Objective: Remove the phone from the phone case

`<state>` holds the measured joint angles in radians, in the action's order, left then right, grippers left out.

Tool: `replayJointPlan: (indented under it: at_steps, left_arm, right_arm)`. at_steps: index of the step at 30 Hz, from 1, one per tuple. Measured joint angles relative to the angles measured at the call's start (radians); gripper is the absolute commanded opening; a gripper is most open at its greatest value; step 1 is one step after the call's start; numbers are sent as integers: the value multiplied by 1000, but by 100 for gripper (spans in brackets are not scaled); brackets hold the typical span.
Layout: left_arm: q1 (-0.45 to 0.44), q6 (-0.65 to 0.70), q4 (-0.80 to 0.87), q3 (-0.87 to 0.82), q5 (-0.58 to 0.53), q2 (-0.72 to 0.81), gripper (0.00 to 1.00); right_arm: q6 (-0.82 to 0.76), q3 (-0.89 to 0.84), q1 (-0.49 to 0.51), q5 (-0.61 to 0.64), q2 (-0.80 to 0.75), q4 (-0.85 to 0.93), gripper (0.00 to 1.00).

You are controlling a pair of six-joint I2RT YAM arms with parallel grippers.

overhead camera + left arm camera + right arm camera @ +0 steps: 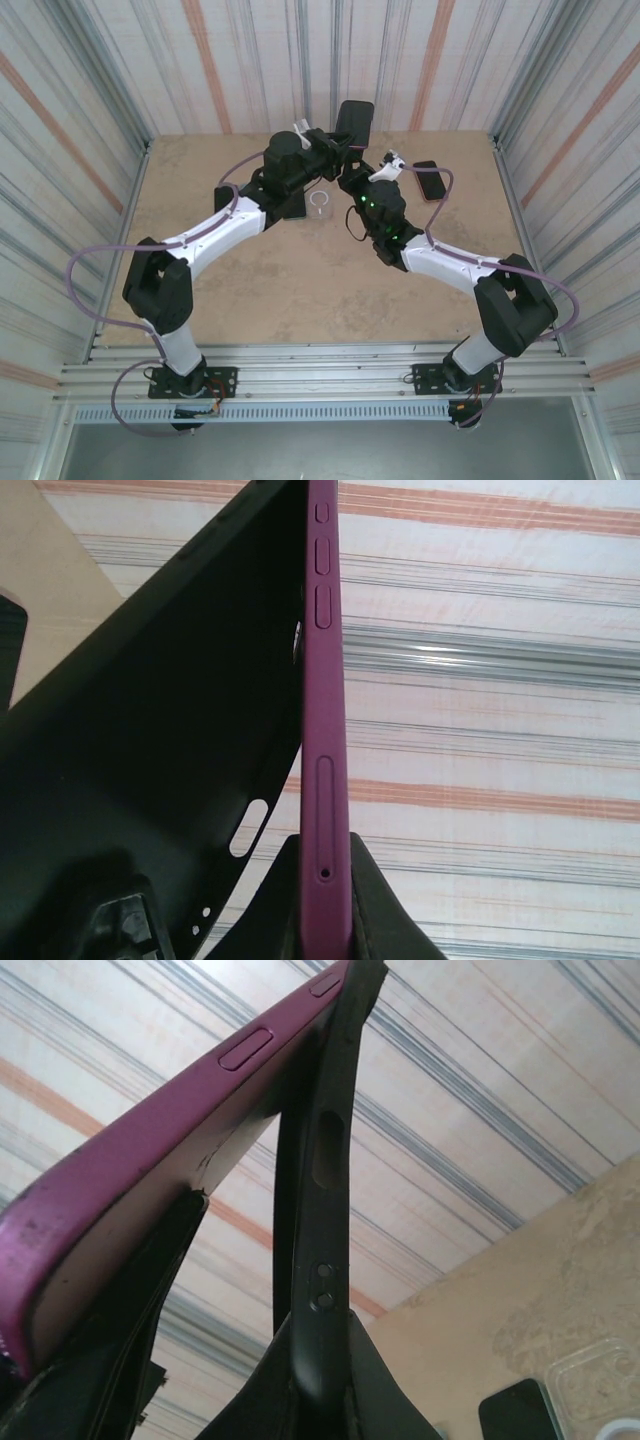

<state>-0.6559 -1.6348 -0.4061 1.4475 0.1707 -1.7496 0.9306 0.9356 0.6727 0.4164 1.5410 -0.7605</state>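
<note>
The slim purple phone (326, 730) stands on edge, its lower end pinched in my closed left end effector (325, 915); the soft black case (150, 740) splays off beside it. From my right wrist, my right end effector (320, 1385) clamps the case's rim. From above, both meet over the tan surface (300, 280); a small clear container (319, 204) and a dark flat handset (430, 182) lie below.
</note>
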Motion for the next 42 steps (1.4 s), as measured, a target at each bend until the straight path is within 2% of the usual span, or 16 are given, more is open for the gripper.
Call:
replayJointPlan:
  at_steps: [16, 19, 24, 31, 42]
  left_arm:
    - [46, 42, 43, -71, 5, 64, 0]
    - [45, 43, 34, -95, 5, 64, 0]
    - [37, 47, 9, -155, 1, 43, 0]
    - [21, 71, -16, -157, -17, -85, 0]
    - [12, 87, 7, -103, -49, -296, 0]
  right_arm:
    - [-1, -87, -106, -24, -91, 137, 0]
    - [0, -91, -138, -78, -102, 164, 0]
    - [3, -103, -257, -247, -103, 210, 0]
    - [3, -124, -362, -441, -115, 304, 0]
    - [34, -162, -435, -563, -117, 343, 0]
